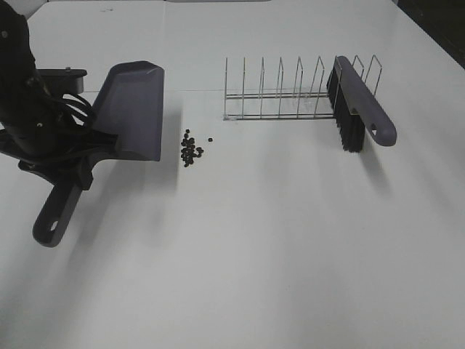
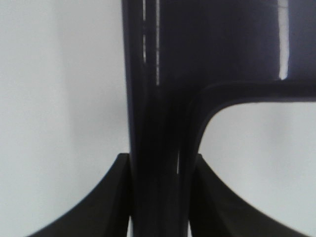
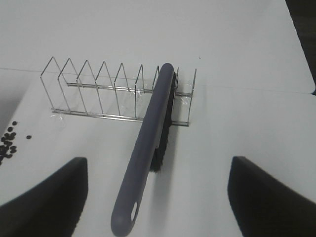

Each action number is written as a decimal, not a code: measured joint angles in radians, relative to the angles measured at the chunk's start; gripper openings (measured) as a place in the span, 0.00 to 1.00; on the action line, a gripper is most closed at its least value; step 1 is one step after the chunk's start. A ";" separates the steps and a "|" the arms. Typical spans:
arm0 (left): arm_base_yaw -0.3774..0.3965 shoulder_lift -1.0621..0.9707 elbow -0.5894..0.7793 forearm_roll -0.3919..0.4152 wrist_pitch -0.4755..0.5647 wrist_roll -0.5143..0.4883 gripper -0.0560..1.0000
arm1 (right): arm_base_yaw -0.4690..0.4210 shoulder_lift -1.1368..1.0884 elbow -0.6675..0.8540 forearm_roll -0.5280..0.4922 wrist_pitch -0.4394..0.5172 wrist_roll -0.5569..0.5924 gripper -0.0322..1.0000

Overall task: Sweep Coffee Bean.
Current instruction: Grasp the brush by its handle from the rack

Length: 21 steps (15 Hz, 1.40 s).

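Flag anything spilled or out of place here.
Coffee beans lie spilled in a loose cluster on the table beside the dustpan, one stray bean apart. The brush rests in the wire rack.

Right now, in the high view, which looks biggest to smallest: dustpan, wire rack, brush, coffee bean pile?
1. Dustpan and wire rack: about equal, no clear order
2. Brush
3. Coffee bean pile
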 joint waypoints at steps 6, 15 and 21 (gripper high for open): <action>0.000 0.000 0.000 0.000 0.000 0.003 0.31 | 0.000 0.399 -0.383 0.000 0.050 -0.009 0.75; 0.000 0.000 0.000 -0.008 0.000 0.003 0.31 | 0.000 1.050 -1.003 0.019 0.378 -0.008 0.62; 0.000 0.000 0.000 -0.008 0.000 0.003 0.31 | 0.000 1.173 -1.062 0.027 0.471 -0.008 0.59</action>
